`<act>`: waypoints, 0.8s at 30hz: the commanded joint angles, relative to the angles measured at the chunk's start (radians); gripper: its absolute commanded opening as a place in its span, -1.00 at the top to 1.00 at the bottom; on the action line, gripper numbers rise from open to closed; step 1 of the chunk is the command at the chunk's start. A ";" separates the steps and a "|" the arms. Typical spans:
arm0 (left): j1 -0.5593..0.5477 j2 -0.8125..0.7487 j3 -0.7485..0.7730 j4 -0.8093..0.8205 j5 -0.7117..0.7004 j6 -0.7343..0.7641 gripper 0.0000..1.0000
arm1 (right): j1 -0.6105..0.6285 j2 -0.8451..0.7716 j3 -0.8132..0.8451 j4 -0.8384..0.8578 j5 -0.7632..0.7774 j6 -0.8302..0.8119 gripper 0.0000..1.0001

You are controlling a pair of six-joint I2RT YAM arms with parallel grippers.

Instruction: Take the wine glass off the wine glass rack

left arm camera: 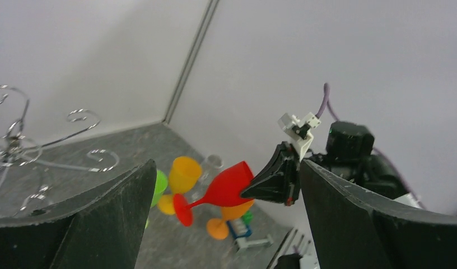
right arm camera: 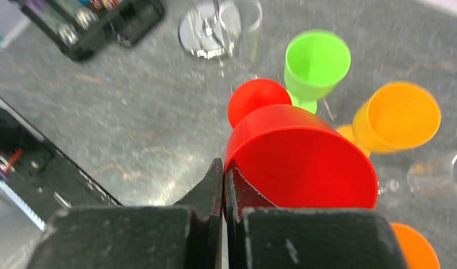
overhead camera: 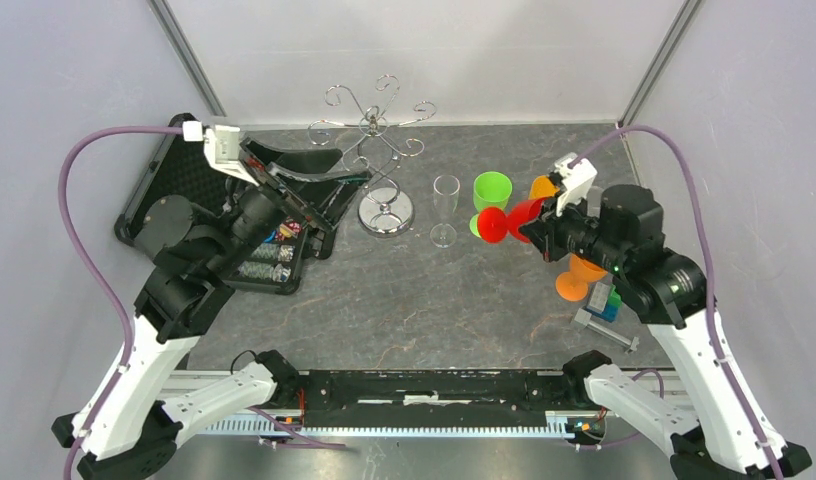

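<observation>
The top external camera hangs above and behind the arm bases at the near edge of the table (overhead camera: 384, 300), looking down and forward to the far edge and the back wall, far enough off to take in the whole table. The left wrist camera sits high behind the left arm's fingers (left arm camera: 103, 224), facing nearly level across the table toward the far right corner. The right wrist camera looks steeply down past the right arm's fingers (right arm camera: 198, 196) toward the far left, very near the red glass (right arm camera: 304, 157). All three views share that glass, the green glass (overhead camera: 492, 190) beside it and the wine glass rack (overhead camera: 376, 165)
</observation>
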 commanded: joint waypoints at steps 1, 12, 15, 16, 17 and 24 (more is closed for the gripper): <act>0.003 -0.018 0.001 -0.147 -0.058 0.175 -1.00 | 0.004 0.027 0.006 -0.149 0.024 -0.079 0.99; 0.002 -0.050 -0.003 -0.275 -0.245 0.193 -1.00 | 0.003 0.120 -0.148 -0.186 0.161 -0.115 0.99; 0.002 -0.050 0.000 -0.322 -0.298 0.191 -1.00 | 0.005 0.144 -0.179 -0.174 0.156 -0.120 0.97; 0.003 -0.051 0.000 -0.336 -0.309 0.191 -1.00 | 0.005 0.152 -0.184 -0.176 0.169 -0.118 0.97; 0.002 -0.051 0.001 -0.353 -0.323 0.190 -1.00 | 0.004 0.163 -0.190 -0.176 0.184 -0.120 0.96; 0.003 -0.074 -0.005 -0.456 -0.422 0.164 -1.00 | 0.006 0.198 -0.243 -0.142 0.184 -0.132 0.76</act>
